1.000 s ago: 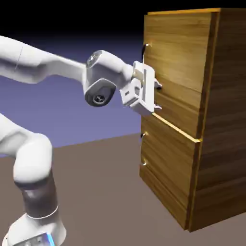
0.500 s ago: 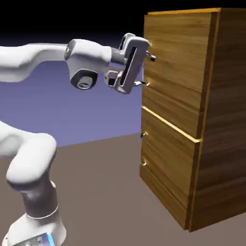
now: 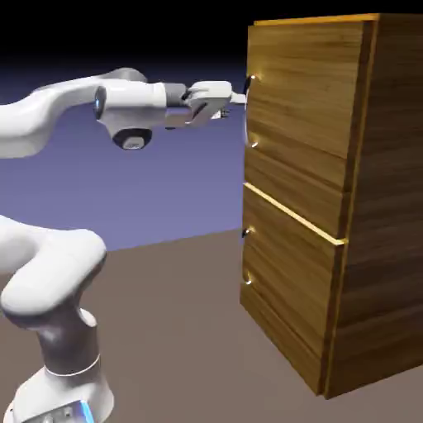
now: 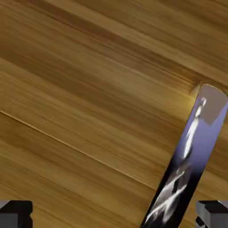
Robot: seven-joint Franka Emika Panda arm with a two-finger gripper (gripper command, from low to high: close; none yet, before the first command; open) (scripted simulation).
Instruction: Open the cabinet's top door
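The top door [image 3: 301, 124] is the upper, taller front panel of the cabinet [image 3: 376, 215], which stands upright on the brown floor [image 3: 182, 330] at the right of the exterior view. The door's face points left toward the arm and lies flush with the cabinet front, closed. Its wood grain runs horizontally, and a bright seam divides it from the shorter lower panel [image 3: 285, 285] beneath.

A slim metal handle [image 3: 250, 111] stands at the door's left edge, its long axis vertical, with only its two ends catching light in the exterior view. In the hand view the handle [image 4: 187, 160] shows as a polished, reflective bar crossing the frame at a slant, from the bottom edge up toward the right, in front of the door's wood [image 4: 89, 102].

The gripper [image 3: 240, 99] reaches level from the left, at the handle's upper end. Its grey fingertips [image 4: 15, 213] sit spread wide at the bottom corners of the hand view, the bar lying between them, nearer the right one and touching neither.
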